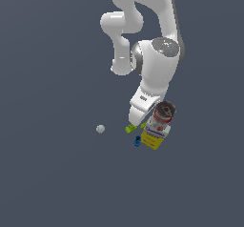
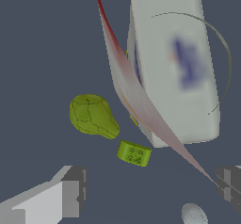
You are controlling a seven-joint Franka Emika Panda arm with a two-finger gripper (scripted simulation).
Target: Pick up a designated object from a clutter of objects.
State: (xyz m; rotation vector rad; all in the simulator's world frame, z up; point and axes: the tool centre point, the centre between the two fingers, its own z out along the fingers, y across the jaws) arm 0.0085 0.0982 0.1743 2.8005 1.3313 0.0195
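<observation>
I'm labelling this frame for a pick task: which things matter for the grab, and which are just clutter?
For the job:
olive-green pear-like lump
gripper, jaws apart

Just lying about:
lime-green brick
whitish ball
yellow box
red-and-white can
blue piece

Ground surface (image 1: 47, 183): one flat plane, dark slate blue-grey, dull and matte (no gloss or highlights show on it). In the exterior view it fills the whole background out to every edge of the frame, and its tone is even from side to side. The wrist view shows the same surface (image 2: 37, 39) closer, in the same colour, plain and untextured.
</observation>
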